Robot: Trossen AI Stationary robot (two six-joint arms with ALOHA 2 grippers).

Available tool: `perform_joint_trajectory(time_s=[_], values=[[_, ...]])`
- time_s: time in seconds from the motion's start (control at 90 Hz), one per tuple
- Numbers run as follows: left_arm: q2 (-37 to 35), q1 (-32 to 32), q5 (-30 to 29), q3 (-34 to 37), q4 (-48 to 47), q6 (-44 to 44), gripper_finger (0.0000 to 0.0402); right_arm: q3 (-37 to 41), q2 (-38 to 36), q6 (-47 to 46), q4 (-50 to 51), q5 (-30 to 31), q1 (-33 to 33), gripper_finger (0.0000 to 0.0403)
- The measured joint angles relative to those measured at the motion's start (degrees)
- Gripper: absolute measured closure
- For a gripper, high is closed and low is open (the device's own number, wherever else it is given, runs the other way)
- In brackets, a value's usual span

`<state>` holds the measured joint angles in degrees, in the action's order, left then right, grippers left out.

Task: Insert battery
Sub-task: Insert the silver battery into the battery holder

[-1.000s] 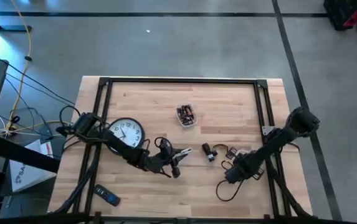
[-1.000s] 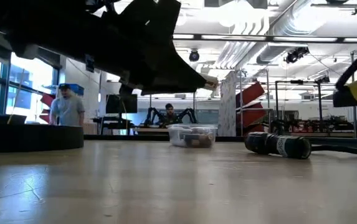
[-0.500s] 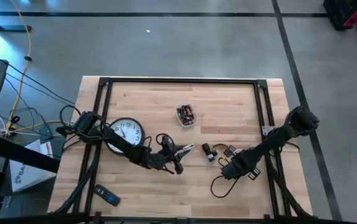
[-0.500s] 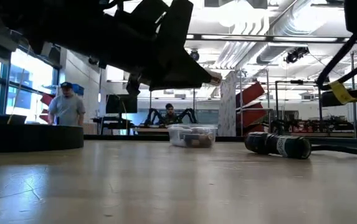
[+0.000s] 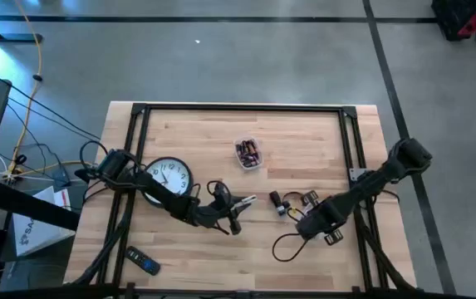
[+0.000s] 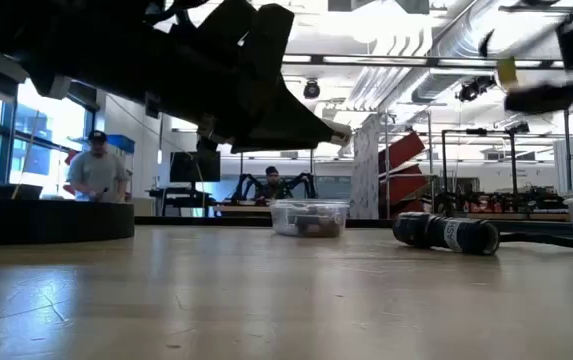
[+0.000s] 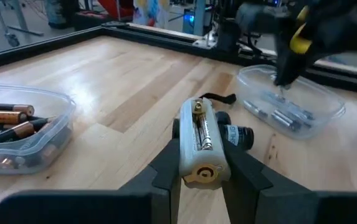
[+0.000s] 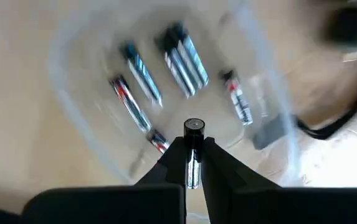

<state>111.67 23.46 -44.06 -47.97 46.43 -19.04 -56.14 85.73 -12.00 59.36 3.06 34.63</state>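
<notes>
Batteries first: your right gripper (image 8: pixel 192 163) is clenched on a single battery (image 8: pixel 193 149), pinched upright between its fingers over a clear tray (image 8: pixel 91 155) in which several more cells lie loose. In the high view you see that gripper (image 5: pixel 311 220) on the right half of the table (image 5: pixel 304 133), with the tray right beneath it, mostly hidden, and a black cable looping off toward the table's near side.

Your left gripper (image 7: pixel 203 155) is grasping a white battery holder (image 7: pixel 200 142), held off the table with its open slot and metal contacts facing up. From above, that gripper (image 5: pixel 236 209) sits near the table's middle, a little left of the right one, the two apart.

Between the grippers you have a small black cylindrical device (image 5: pixel 277 202) lying on the wood; the low view shows it on its side (image 6: pixel 446 232).

Farther back, near the table's centre, stands a clear tub of brown batteries (image 5: pixel 248 154). A wall clock (image 5: pixel 169 177) lies flat on the left side, partly under your left arm, and a dark remote (image 5: pixel 144 263) lies at the near left corner.

A person (image 6: pixel 93 170) in a cap stands in the room behind.
</notes>
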Motion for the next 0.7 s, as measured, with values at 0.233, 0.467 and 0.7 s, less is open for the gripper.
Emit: perform_joint_trajectory(time_s=[0.233,0.467,0.7], values=[[7.80,1.05,4.05,0.16,21.55,11.90,0.0339,1.62,-12.11,-13.73,-18.64,23.02,4.46,0.0401],[18.87,0.07,9.17,-0.96,42.56,17.91,0.0339,10.62,-13.72,-3.93,-53.61,36.90,4.36,0.0401],[18.84,-1.07,12.05,-2.66,42.41,19.50,0.0339,16.33,-8.75,3.91,-78.03,33.37,-2.66,0.0401]])
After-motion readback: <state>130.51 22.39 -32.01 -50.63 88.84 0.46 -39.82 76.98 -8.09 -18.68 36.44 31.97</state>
